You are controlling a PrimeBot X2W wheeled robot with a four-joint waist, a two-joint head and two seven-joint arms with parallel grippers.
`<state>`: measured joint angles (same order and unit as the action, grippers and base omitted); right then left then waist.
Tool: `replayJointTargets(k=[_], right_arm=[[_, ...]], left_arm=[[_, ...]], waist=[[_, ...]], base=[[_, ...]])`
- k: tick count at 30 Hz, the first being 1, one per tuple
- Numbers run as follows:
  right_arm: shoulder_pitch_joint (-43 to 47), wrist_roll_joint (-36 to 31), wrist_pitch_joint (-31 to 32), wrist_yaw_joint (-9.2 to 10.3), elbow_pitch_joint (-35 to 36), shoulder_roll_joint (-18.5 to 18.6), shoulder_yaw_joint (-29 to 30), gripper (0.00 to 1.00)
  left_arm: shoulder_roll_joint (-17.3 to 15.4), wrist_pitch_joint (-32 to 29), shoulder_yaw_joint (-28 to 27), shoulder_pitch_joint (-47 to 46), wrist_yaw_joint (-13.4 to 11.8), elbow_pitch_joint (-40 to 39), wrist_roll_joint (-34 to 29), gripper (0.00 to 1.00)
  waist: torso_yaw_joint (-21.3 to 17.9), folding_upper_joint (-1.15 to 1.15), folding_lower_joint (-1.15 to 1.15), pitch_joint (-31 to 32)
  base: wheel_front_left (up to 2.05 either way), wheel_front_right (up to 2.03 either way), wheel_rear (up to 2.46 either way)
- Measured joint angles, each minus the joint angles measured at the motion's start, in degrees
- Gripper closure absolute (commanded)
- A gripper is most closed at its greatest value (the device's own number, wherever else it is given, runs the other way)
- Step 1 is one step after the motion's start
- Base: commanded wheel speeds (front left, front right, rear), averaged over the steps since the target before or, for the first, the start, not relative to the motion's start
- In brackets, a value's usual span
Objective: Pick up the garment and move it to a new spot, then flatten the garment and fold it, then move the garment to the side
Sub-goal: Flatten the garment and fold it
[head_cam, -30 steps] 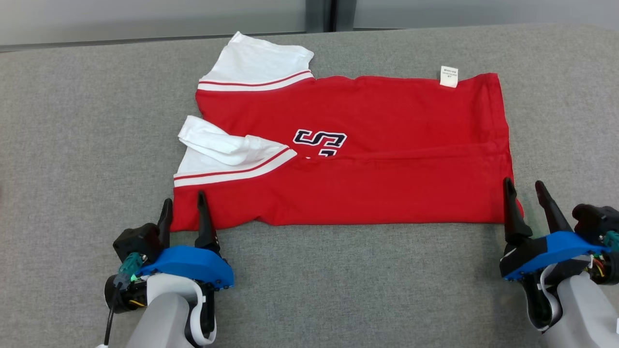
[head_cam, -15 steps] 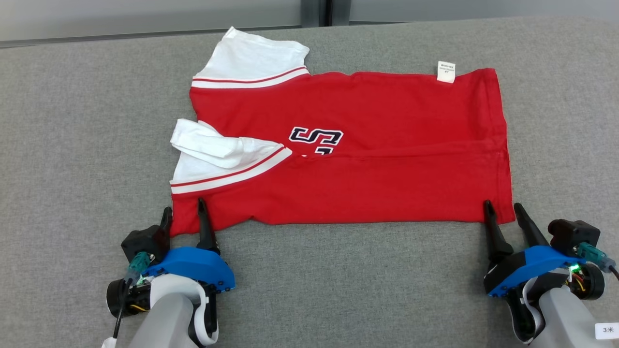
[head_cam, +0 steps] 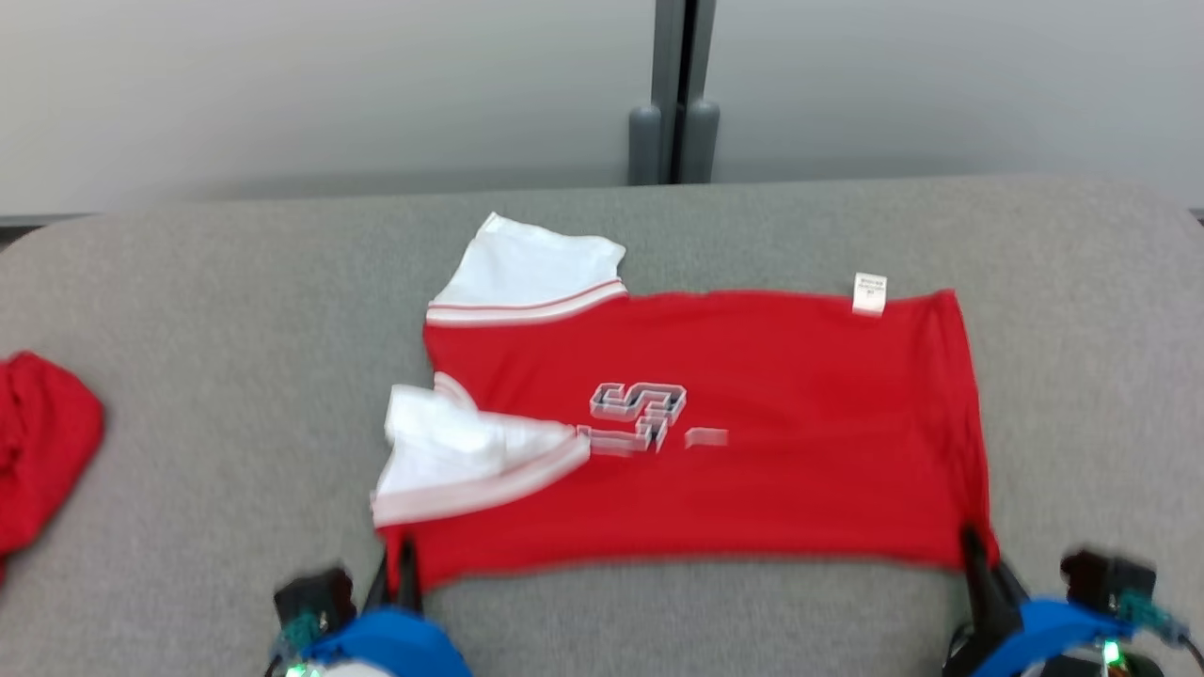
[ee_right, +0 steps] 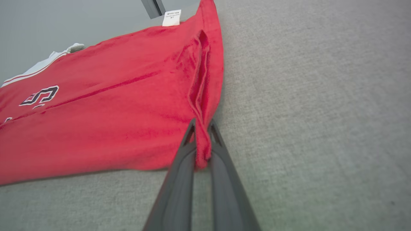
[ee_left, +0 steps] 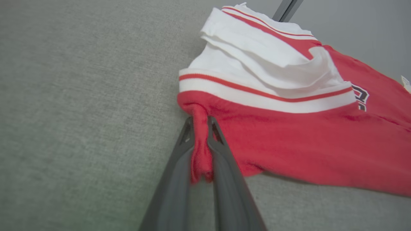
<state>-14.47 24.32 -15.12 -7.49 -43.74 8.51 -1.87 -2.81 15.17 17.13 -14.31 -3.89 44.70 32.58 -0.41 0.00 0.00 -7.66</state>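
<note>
Left gripper pinches the near left corner of the one red fabric shirt with white sleeves; right gripper pinches its near right corner. Shirt lies mid-way on the grey cloth-covered table, open room around; one crumpled red cloth sits far left.

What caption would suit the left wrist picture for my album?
Left gripper pinching a corner of the red-and-white shirt lying on a grey fabric surface.

A grey fabric-covered desk fills the lower frame; behind it, a pale wall spans the top, with a dark vertical post at upper centre.
</note>
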Motion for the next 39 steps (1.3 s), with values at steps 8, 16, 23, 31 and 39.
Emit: replayJointTargets(k=[8,16,23,31,39], right_arm=[[8.93,1.76,0.00,-0.01,-0.82,-0.96,0.09,1.00],[8.10,2.03,0.00,0.00,-0.48,0.57,-0.24,0.00],[-1.66,2.09,0.00,0.00,0.23,3.46,-1.66,0.00],[-18.01,5.02,1.88,0.00,-5.78,7.16,-8.14,0.00],[-26.37,11.02,4.55,0.00,-8.82,9.13,-16.18,0.11]], left_arm=[[0.12,-0.03,-2.50,11.15,1.79,-0.67,-2.92,1.00],[-0.03,-0.04,-4.56,12.46,1.36,-4.90,-4.14,0.00],[-0.27,-0.04,-4.88,2.66,1.35,-8.38,-10.01,0.00],[-2.01,-3.18,-1.58,-16.72,2.52,-2.60,-14.02,0.00],[-2.67,-7.36,0.76,-29.08,5.00,4.65,-15.96,0.00]], waist=[[-1.18,0.00,-0.02,7.84],[-1.97,0.01,0.00,6.90],[-2.83,0.01,0.00,1.26],[-3.27,0.02,0.02,-6.66],[-2.73,0.02,0.02,-12.93]], base=[[0.00,0.00,0.00],[0.00,0.00,0.00],[0.00,0.00,0.00],[0.00,0.00,0.00],[0.00,0.00,0.00]])
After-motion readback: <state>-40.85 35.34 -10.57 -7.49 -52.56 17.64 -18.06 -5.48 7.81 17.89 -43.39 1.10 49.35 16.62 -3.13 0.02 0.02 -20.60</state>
